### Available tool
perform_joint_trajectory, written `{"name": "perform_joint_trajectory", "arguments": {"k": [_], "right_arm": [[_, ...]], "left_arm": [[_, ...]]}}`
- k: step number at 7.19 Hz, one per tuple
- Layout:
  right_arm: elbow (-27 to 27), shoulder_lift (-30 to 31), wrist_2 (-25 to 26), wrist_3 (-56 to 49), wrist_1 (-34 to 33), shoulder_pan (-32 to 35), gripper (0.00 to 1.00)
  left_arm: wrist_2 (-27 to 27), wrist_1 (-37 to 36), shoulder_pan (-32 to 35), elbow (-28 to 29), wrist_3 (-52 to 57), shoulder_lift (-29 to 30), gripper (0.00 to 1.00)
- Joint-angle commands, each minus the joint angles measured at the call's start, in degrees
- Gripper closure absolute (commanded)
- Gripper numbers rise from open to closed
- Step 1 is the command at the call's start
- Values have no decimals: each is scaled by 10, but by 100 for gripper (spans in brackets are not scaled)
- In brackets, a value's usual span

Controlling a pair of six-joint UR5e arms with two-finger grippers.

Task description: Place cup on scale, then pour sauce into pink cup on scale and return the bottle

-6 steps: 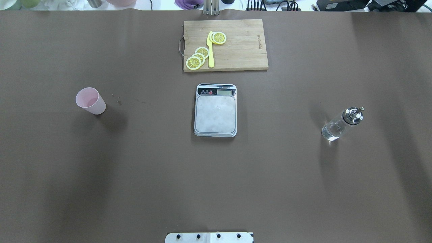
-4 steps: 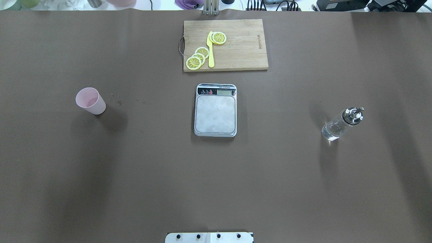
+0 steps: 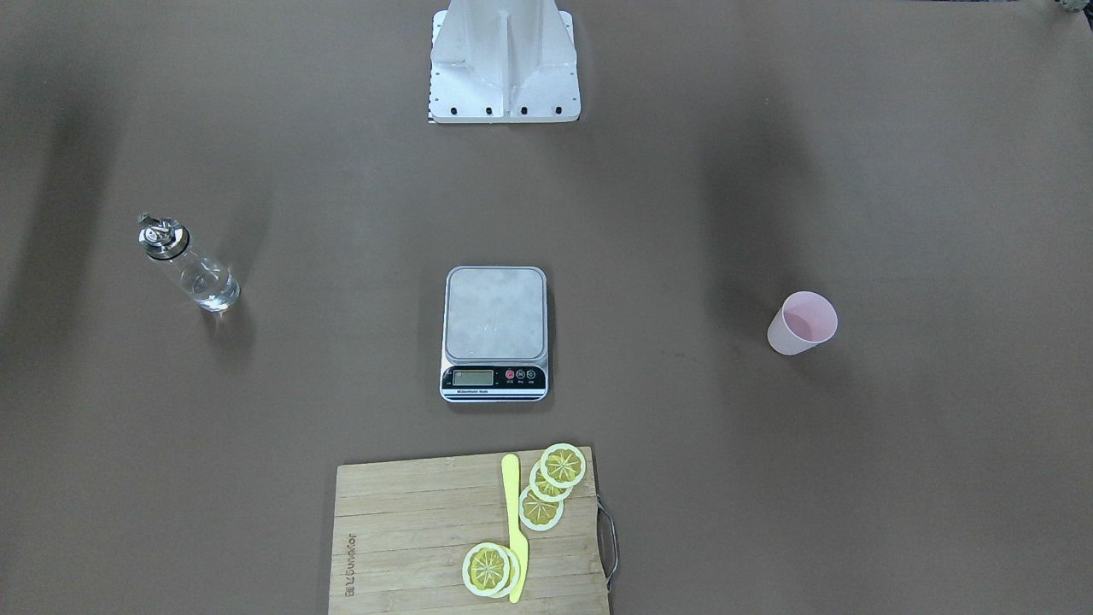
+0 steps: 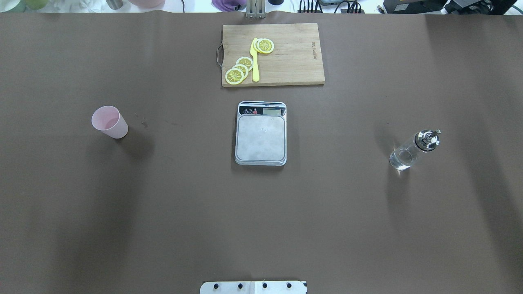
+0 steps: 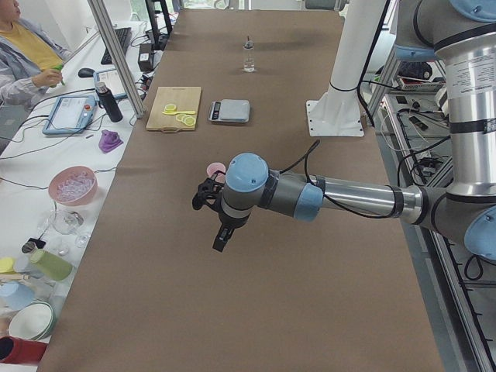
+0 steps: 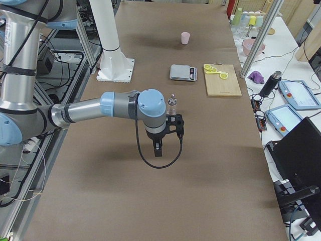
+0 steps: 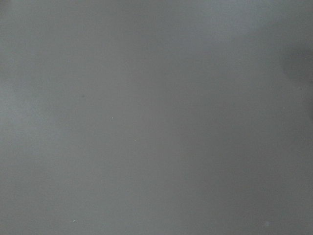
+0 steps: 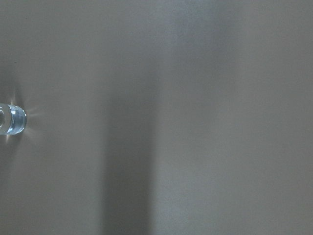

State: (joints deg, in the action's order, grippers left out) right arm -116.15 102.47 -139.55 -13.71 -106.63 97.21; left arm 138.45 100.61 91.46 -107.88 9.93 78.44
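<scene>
- Cup (image 4: pixel 109 121): upright on the bare worktop (image 4: pixel 261 228), mouth up, at 9 o'clock from the scale (image 4: pixel 260 137) in the overhead view and well apart from it; placing it on the platform is not yet done.
- Scale: at the worktop's centre, steel platform bare, display strip on its far edge at 12 o'clock; nothing rests on it.
- Bottle (image 4: pixel 412 150): upright at 3 o'clock from the scale, well apart, spout on top; clear sauce (image 4: pixel 402 159) shows in its lower part; judged unpoured, as the cup is not in place to receive it.
- Left pincer (image 5: pixel 221 235): hangs above the worktop near the cup, touching nothing; it appears only in the side view, so whether it is released or clenched cannot be told.
- Right pincer (image 6: pixel 158 149): hangs above the worktop near the bottle, holding nothing visible; released or clenched cannot be told; its wrist camera catches the bottle at 9 o'clock of the view.
- Surroundings: cutting board (image 4: pixel 290 61) at 12 o'clock beyond the scale, bearing lemon slices (image 4: pixel 241 67) and a yellow knife (image 4: pixel 255 65); no part in the task.
- Progress, as judged: no step complete; remaining are cup onto scale, pour, bottle return.
</scene>
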Motion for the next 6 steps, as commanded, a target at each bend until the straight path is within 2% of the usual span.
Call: {"name": "perform_joint_trajectory", "arguments": {"k": [1,2,4,5,6], "right_arm": [[0,0,-2,0,0,0,0],[0,0,-2,0,0,0,0],[-1,0,-2,-2,0,0,0],[-1,0,-2,-2,0,0,0],[-1,0,-2,-2,1,0,0]], "left_arm": [[16,46,0,-7,-10,-20,2],[22,61,0,-2,-81,-28,2],[36,168,-2,24,-125,-42,2],[48,184,-5,33,-134,-44,2],[42,182,-39,35,-178,-24,6]]}}
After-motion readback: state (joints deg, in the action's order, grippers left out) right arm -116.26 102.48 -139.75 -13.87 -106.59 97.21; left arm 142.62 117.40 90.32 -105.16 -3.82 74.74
